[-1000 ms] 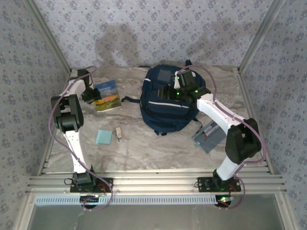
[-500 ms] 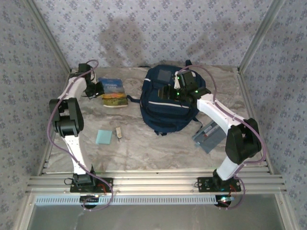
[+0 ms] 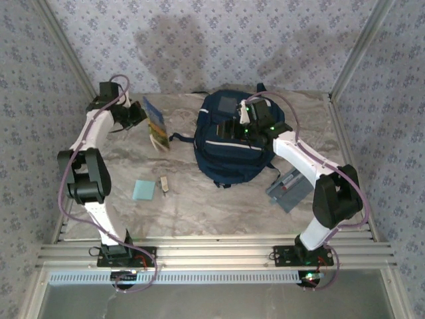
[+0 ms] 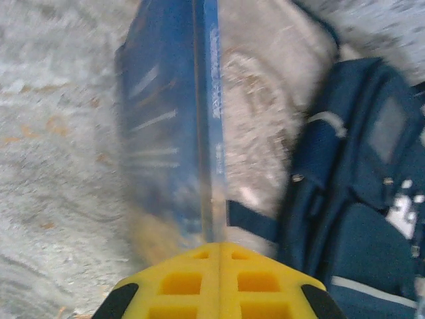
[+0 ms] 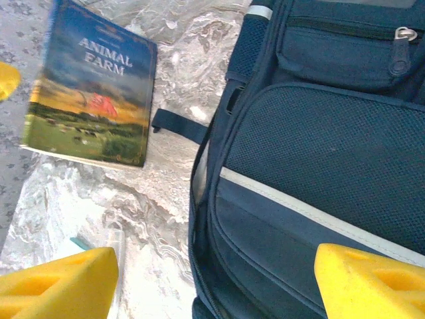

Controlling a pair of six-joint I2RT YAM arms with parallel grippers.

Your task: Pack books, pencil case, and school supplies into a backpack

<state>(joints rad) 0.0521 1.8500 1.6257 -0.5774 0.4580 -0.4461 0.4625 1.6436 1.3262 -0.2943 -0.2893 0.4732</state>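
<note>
**Left claw pinches the book**

From above, the left claw [image 3: 137,117] pinches the book [image 3: 157,126] near the far left corner of the tabletop [image 3: 219,206]. The book is tipped up, not lying flat. The big blue backpack [image 3: 232,149] sits by the middle of the far edge, and the right claw [image 3: 242,126] hangs over it. The grey pencil case [image 3: 289,189] lies near the right edge. The blue pad [image 3: 143,190] and the tiny eraser [image 3: 163,185] lie side by side on the left half, well apart from the book.

In the left wrist view, the yellow fingers [image 4: 179,282] are pressed together on the thin edge of the book [image 4: 166,133], which looks blurry. The backpack [image 4: 358,212] is on the right.

In the right wrist view, the right claw [image 5: 216,272] is spread wide over the backpack [image 5: 319,146]. The book [image 5: 93,86] shows its cover just beside the bag.
</note>
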